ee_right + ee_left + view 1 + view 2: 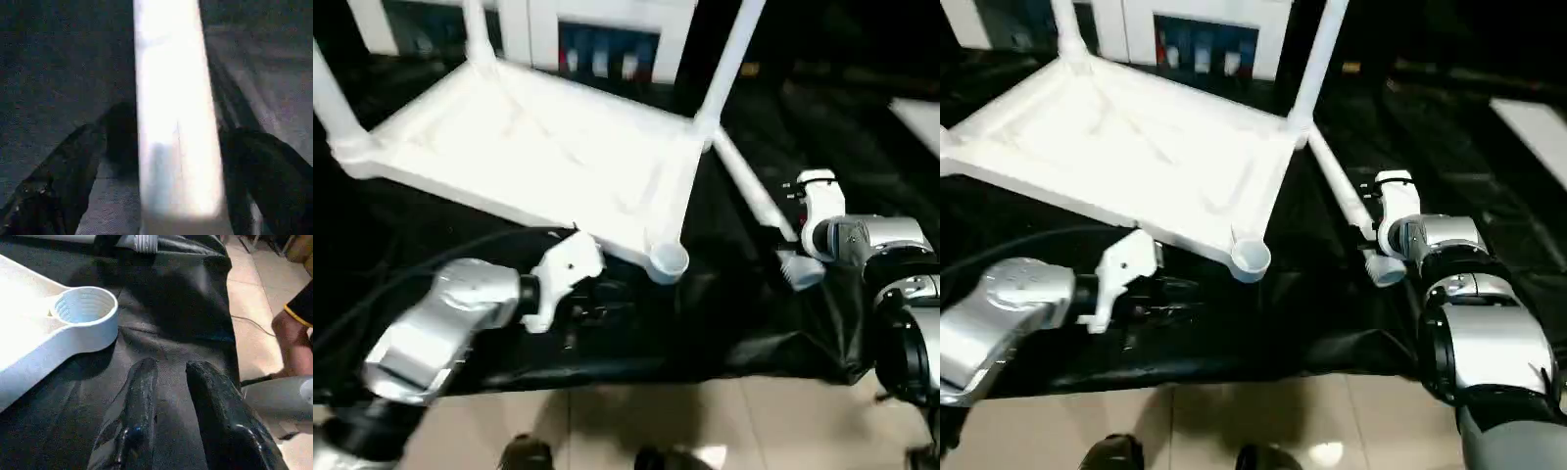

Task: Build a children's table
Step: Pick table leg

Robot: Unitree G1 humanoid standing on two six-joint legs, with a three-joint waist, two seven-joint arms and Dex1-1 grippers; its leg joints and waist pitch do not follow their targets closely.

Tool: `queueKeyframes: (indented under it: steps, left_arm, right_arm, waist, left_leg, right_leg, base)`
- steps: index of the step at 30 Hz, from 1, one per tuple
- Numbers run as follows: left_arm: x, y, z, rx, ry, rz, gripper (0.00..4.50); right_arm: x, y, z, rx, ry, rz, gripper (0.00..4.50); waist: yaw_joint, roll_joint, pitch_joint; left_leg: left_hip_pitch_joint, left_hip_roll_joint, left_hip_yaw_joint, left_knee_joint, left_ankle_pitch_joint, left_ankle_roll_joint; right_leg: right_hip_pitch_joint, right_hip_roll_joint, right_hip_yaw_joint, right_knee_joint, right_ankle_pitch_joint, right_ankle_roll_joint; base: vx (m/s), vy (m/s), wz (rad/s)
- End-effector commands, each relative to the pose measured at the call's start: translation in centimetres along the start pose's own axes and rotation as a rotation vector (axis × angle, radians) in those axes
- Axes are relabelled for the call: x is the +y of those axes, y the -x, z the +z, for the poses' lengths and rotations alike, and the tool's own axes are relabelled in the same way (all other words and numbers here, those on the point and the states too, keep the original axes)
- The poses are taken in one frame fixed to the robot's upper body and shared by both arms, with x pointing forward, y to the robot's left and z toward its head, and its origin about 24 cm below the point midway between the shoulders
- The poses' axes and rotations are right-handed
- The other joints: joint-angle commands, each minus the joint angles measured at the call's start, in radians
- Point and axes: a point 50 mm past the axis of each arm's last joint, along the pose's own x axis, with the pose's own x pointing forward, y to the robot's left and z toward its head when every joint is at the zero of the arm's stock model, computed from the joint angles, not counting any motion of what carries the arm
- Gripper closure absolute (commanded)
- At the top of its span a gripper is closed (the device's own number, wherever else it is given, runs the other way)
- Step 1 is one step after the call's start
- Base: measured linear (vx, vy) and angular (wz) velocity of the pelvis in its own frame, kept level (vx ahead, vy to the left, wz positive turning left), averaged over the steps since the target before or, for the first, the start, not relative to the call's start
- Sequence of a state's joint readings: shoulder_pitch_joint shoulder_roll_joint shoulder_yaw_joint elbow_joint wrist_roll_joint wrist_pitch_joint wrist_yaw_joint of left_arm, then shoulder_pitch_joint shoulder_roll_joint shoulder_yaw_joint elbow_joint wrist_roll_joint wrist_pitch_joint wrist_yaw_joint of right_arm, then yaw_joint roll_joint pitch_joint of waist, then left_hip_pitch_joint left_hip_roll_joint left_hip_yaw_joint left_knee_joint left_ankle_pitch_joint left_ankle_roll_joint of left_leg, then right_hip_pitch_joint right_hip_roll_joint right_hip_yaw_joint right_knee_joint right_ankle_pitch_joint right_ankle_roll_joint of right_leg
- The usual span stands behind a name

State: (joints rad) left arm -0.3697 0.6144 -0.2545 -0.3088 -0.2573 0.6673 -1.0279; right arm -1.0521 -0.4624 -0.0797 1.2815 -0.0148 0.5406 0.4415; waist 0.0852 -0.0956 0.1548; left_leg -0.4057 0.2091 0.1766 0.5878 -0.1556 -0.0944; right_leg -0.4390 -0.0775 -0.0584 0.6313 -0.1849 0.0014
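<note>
No readable writing was seen. The left gripper [168, 396] hovered over the black cloth [186, 308], fingers narrowly parted and holding nothing, near the empty corner socket [85, 308] of the upturned tabletop [529, 147]. The right gripper [161, 171] stood spread wide astride the loose leg [171, 98] lying beside the tabletop. Three legs [732, 59] stood fitted.

Lab-like room, black-draped bench [724, 333], tiled floor [636, 421]
</note>
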Motion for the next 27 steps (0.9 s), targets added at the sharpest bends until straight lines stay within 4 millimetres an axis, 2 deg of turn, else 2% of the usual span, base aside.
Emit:
queueKeyframes:
  steps: [1, 2, 3, 4, 7, 15, 16, 17, 20, 21, 22, 23, 26, 27]
  left_arm:
    - [-0.2, 0.7, 1.5, -0.019, -0.032, -0.021, 3.11]
    - [-0.2, 1.0, 1.7, -0.017, -0.037, -0.022, 3.11]
    - [-0.3, 1.6, 2.1, -0.013, -0.04, -0.027, 3.11]
    - [-0.3, 1.8, 2.3, -0.01, -0.043, -0.028, 3.11]
    - [-0.3, 2.3, 2.6, -0.006, -0.045, -0.031, 3.11]
    - [-0.4, 2.7, 3.0, 0.0, -0.041, -0.032, 3.11]
    - [-0.4, 2.7, 3.0, 0.0, -0.041, -0.032, 3.11]
    - [-0.4, 2.8, 3.0, 0.002, -0.042, -0.03, 3.11]
    - [-0.2, 2.8, 3.0, 0.006, -0.049, -0.026, 3.11]
    - [-0.2, 2.9, 3.0, 0.006, -0.054, -0.024, 3.11]
    - [-0.1, 2.8, 3.0, 0.006, -0.059, -0.022, 3.11]
    - [-0.1, 2.8, 3.0, 0.005, -0.061, -0.018, 3.11]
    - [0.2, 2.7, 3.1, -0.001, -0.071, -0.006, 3.11]
    - [0.3, 2.7, 3.1, -0.005, -0.076, 0.0, 3.11]
  right_arm:
    - [-0.8, 0.4, -0.1, 0.021, 0.001, -0.013, 0.04]
    - [-0.9, 0.5, 0.0, 0.023, 0.002, -0.012, 0.04]
    - [-0.9, 0.6, 0.2, 0.025, 0.006, 0.001, 0.04]
    - [-1.0, 0.7, 0.3, 0.026, 0.01, 0.005, 0.04]
    - [-1.1, 1.0, 0.7, 0.029, 0.023, 0.016, 0.31]
    - [-1.6, 1.9, 1.6, 0.057, 0.065, 0.055, 0.87]
    - [-1.6, 1.9, 1.6, 0.057, 0.065, 0.055, 0.87]
    - [-1.7, 2.0, 1.5, 0.064, 0.069, 0.053, 1.0]
    - [-2.1, 2.2, 1.4, 0.074, 0.073, 0.046, 1.21]
    - [-2.1, 2.2, 1.3, 0.077, 0.074, 0.045, 1.45]
    - [-2.2, 2.2, 1.3, 0.08, 0.074, 0.045, 1.45]
    - [-2.3, 2.2, 1.3, 0.082, 0.077, 0.041, 1.59]
    - [-2.5, 2.3, 1.2, 0.072, 0.059, 0.025, 1.75]
    - [-2.5, 2.2, 1.2, 0.065, 0.049, 0.021, 1.94]
  waist:
    - [-0.006, 0.011, -0.049]
    - [-0.005, 0.017, -0.041]
    - [-0.007, 0.018, -0.036]
    - [-0.008, 0.015, -0.024]
    - [-0.012, 0.017, -0.014]
    - [-0.016, 0.017, -0.005]
    - [-0.017, 0.014, -0.014]
    - [-0.017, 0.014, -0.011]
    - [-0.016, 0.013, -0.02]
    - [-0.016, 0.014, -0.02]
    - [-0.014, 0.013, -0.033]
    - [-0.013, 0.016, -0.037]
    - [-0.01, 0.013, -0.049]
    - [-0.008, 0.013, -0.052]
  left_leg:
    - [0.019, 0.005, 0.009, -0.061, -0.039, 0.028]
    - [0.02, 0.006, 0.009, -0.062, -0.048, 0.028]
    - [0.021, 0.008, 0.009, -0.063, -0.061, 0.027]
    - [0.018, 0.008, 0.008, -0.066, -0.069, 0.025]
    - [0.024, 0.011, 0.009, -0.067, -0.069, 0.017]
    - [0.025, 0.014, 0.012, -0.066, -0.032, 0.022]
    - [0.027, 0.014, 0.013, -0.064, -0.026, 0.024]
    - [0.025, 0.013, 0.013, -0.064, -0.016, 0.027]
    - [0.027, 0.013, 0.014, -0.06, 0.017, 0.038]
    - [0.027, 0.013, 0.015, -0.06, 0.021, 0.039]
    - [0.028, 0.013, 0.015, -0.057, 0.031, 0.043]
    - [0.027, 0.013, 0.015, -0.056, 0.038, 0.046]
    - [0.026, 0.013, 0.016, -0.052, 0.047, 0.053]
    - [0.027, 0.014, 0.017, -0.05, 0.048, 0.053]
  right_leg:
    - [0.06, -0.036, 0.044, -0.045, 0.067, -0.271]
    - [0.057, -0.04, 0.045, -0.045, 0.054, -0.275]
    - [0.058, -0.041, 0.046, -0.048, 0.032, -0.283]
    - [0.058, -0.043, 0.046, -0.051, 0.011, -0.282]
    - [0.058, -0.045, 0.047, -0.052, -0.012, -0.287]
    - [0.063, -0.049, 0.049, -0.049, 0.007, -0.313]
    - [0.068, -0.05, 0.049, -0.048, 0.012, -0.316]
    - [0.067, -0.051, 0.049, -0.047, 0.02, -0.319]
    - [0.07, -0.049, 0.049, -0.042, 0.06, -0.328]
    - [0.07, -0.049, 0.049, -0.041, 0.065, -0.33]
    - [0.075, -0.049, 0.049, -0.037, 0.083, -0.338]
    - [0.076, -0.048, 0.047, -0.035, 0.098, -0.344]
    - [0.079, -0.048, 0.047, -0.031, 0.121, -0.355]
    - [0.079, -0.049, 0.048, -0.03, 0.124, -0.359]
  base:
    - [0.0, 0.0, 0.0]
    - [0.0, 0.0, 0.0]
    - [0.0, 0.0, 0.0]
    - [0.0, 0.0, 0.0]
    - [0.0, 0.0, 0.0]
    - [0.0, 0.0, 0.0]
    - [0.0, 0.0, 0.0]
    - [0.0, 0.0, 0.0]
    - [0.0, 0.0, 0.0]
    - [0.0, 0.0, 0.0]
    - [0.0, 0.0, 0.0]
    - [0.0, 0.0, 0.0]
    - [0.0, 0.0, 0.0]
    - [0.0, 0.0, 0.0]
